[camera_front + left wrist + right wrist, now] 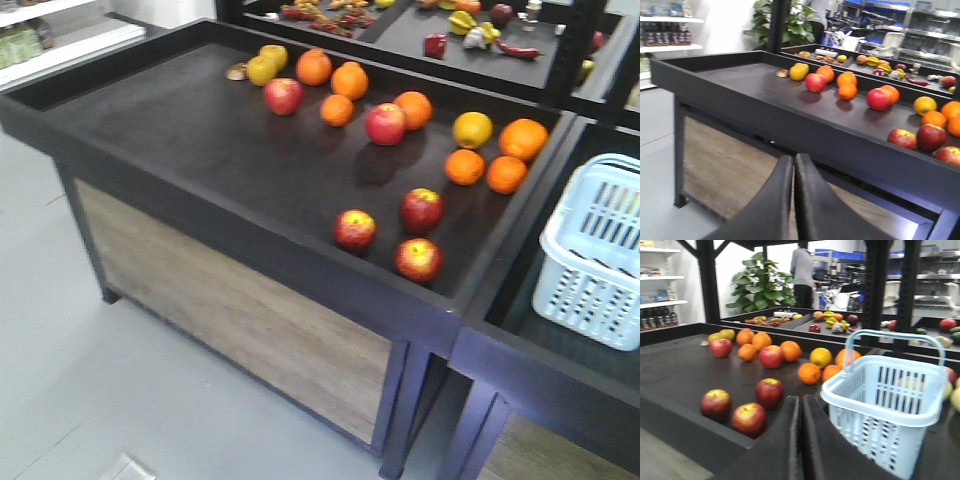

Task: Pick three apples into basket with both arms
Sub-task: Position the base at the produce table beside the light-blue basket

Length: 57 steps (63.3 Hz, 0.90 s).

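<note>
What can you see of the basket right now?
The basket is pale blue-white plastic, rectangular, with slotted walls and a thick rim. One thin loop handle stands raised over it. It sits upright in the dark bin right of the fruit table, apart from the apples and oranges. No fruit shows inside.

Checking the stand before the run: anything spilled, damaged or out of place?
Nothing looks spilled or damaged. One oddity: a small tan piece beside the yellow fruit at the table's far edge, unlike the whole round fruit; too small to identify.
</note>
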Available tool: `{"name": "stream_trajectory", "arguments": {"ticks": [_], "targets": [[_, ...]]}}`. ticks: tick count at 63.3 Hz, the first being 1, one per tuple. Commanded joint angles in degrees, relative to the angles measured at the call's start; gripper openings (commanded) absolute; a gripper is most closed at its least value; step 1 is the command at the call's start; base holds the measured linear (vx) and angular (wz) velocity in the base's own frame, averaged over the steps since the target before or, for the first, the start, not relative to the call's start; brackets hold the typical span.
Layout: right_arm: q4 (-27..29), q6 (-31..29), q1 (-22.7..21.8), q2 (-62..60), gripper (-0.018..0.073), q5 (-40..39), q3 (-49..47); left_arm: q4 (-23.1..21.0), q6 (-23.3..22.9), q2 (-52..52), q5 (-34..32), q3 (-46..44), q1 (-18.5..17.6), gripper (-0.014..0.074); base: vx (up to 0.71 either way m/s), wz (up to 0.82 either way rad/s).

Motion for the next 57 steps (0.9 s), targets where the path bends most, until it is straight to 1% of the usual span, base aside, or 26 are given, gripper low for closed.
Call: {"name": "stream_trajectory", "arguments": {"ticks": [1,57], "targets": [[-0.51,-0.47,-0.38,-0.68,-0.0005,-4.01,0.77,-0.38,-0.16,-0.73,-3.96,-1.45,-0.29,-0.0006,0.1,-0.41],[-0.51,-0.47,-0.38,-0.68,-0.0005,-4.01,0.77,-0.38,-0.16,-0.73,-3.96,-1.45,-0.29,-0.0006,0.1,-0.38]]}}
